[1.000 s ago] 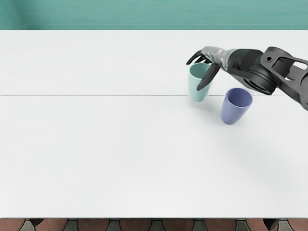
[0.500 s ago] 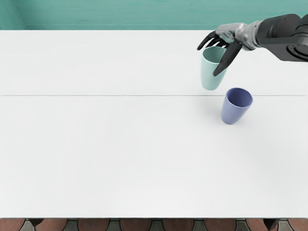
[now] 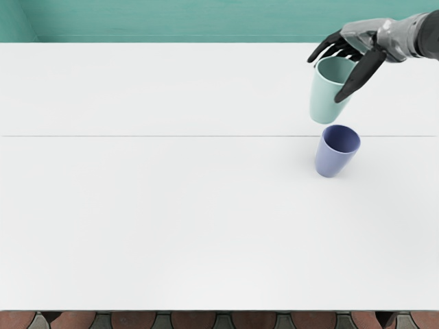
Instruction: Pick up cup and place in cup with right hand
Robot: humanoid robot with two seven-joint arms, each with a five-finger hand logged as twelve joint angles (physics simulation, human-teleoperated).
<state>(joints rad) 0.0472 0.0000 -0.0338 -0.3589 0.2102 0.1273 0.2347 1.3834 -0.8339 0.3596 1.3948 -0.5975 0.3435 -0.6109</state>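
At the upper right of the head view my right hand (image 3: pixel 338 77) is closed around the mint-green cup (image 3: pixel 327 103), with the thumb on its near right side and the other fingers behind the rim. The green cup is held off the table, roughly upright. Its base appears just above the rim of the blue cup (image 3: pixel 332 162) in the picture, with a small gap between them. The blue cup stands on the table, its opening facing up.
The white table (image 3: pixel 171 205) fills most of the view, with a thin seam running across it. Its far edge borders a teal surface (image 3: pixel 171 20), and a brown tiled strip shows past the near edge.
My right hand has raised the green cup from beside the blue cup's upper left and carried it rightward, so that it now appears behind the blue cup. The blue cup has not moved.
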